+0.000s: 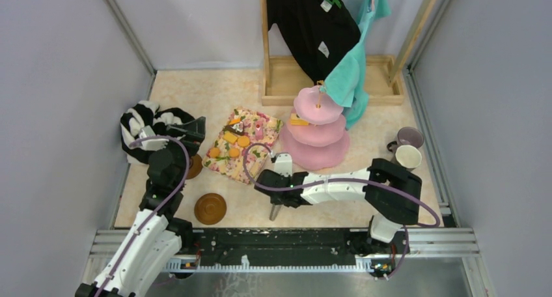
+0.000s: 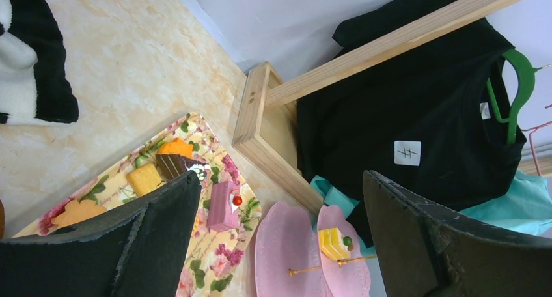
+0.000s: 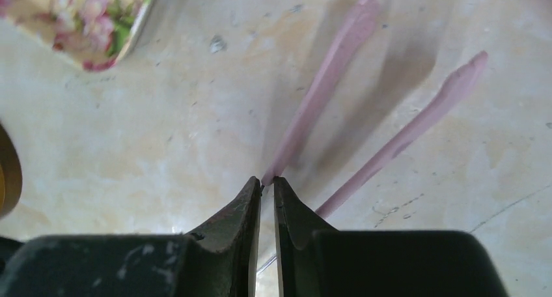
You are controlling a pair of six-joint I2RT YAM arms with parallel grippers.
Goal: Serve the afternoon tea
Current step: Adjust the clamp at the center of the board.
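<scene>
The pink three-tier cake stand point(image 1: 317, 134) point(image 2: 286, 251) carries one yellow cake slice point(image 2: 334, 243). Several toy pastries point(image 1: 229, 144) lie on the floral cloth, among them a pink slice point(image 2: 223, 206) and a brown one point(image 2: 176, 163). My left gripper point(image 1: 189, 131) point(image 2: 281, 180) hangs open and empty beside the cloth. My right gripper point(image 1: 273, 209) point(image 3: 267, 180) points down near the front edge, shut on the end of a pink-handled utensil point(image 3: 325, 82). A second pink handle point(image 3: 416, 124) lies alongside. The lilac mug point(image 1: 409, 137) and cream mug point(image 1: 408, 156) stand right of the stand. One brown saucer point(image 1: 210, 208) sits front left; another point(image 1: 194, 167) is half hidden by my left arm.
The striped garment point(image 1: 140, 118) lies bunched at the left wall. A wooden rack base point(image 1: 286, 82) at the back holds a hanging black shirt point(image 1: 312, 23) and a teal garment point(image 1: 348, 75) that drapes down over the stand's top tier. Walls close both sides.
</scene>
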